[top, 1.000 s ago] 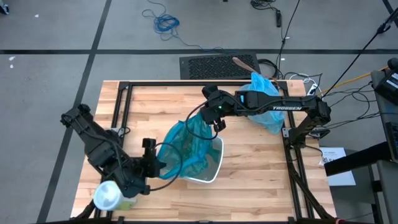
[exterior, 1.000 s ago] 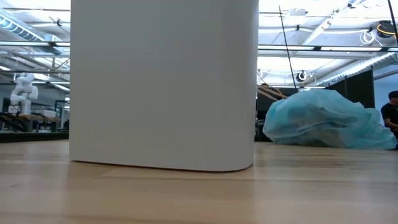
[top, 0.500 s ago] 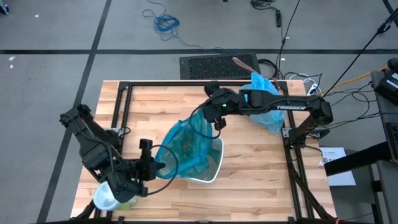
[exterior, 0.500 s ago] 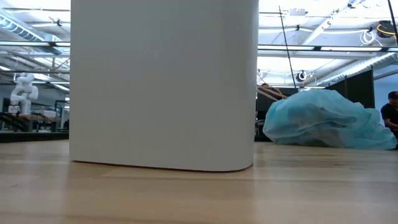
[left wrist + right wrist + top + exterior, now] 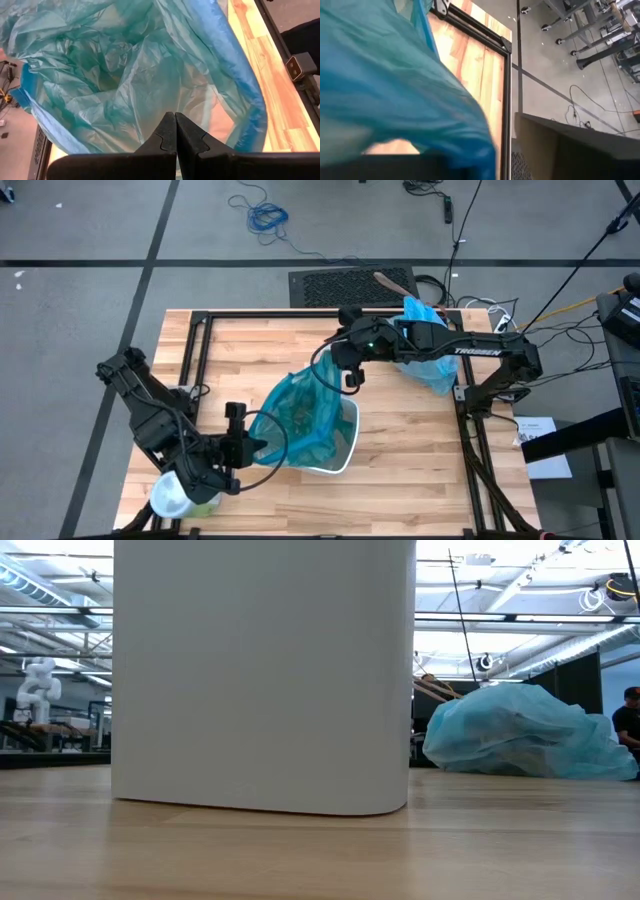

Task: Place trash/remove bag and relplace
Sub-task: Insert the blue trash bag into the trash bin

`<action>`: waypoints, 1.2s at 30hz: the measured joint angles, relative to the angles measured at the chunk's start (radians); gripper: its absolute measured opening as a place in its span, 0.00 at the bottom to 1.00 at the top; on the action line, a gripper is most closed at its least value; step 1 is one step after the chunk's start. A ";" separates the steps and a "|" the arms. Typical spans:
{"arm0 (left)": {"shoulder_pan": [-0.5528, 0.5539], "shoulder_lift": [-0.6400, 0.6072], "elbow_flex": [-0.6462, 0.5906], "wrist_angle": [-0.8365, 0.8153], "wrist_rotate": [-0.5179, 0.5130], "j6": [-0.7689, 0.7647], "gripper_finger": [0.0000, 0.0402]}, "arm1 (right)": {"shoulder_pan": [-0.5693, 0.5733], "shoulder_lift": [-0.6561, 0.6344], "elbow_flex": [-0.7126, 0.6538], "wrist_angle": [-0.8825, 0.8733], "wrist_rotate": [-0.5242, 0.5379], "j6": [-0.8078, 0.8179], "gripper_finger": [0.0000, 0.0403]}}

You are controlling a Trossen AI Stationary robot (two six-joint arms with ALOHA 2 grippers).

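A darker teal-green plastic bag [image 5: 298, 418] is spread open over the white bin [image 5: 340, 448], which fills the low view as a white bin [image 5: 262, 680]. My left gripper [image 5: 243, 446] is shut at the bag's left rim. My right gripper [image 5: 346, 377] is at its far rim, raised above the bin. The pale light-blue liner [image 5: 428, 358] lies crumpled on the table's far right under the right arm, also seen as a liner [image 5: 520, 735] in the low view. No trash shows plainly. My left gripper pinches the teal-green bag's rim [image 5: 165, 112] on its left side between the two shut fingers [image 5: 187, 142], coming slanted down from the table's left; the film runs away from the tips across the bin's mouth. My right gripper is opening at the bag's far rim [image 5: 330, 380], drawn up into a peak above the bin; the film hides its fingers in the right wrist view.
A large pale-green container with white lid [image 5: 175, 496] stands at the near left corner beside the left arm. A black frame [image 5: 200, 320] runs along the table's edges. Bare wood lies toward the far left and near right. A person shows far off at the low view's right edge.
My right gripper has risen a little and begun to open at the bag's far rim. My left gripper has barely moved, keeping its hold. The bin and light-blue liner have stayed put.
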 joint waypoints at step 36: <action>0.053 0.000 -0.001 -0.012 -0.003 -0.029 0.00 | 0.299 0.014 0.277 -0.252 -0.091 0.259 0.54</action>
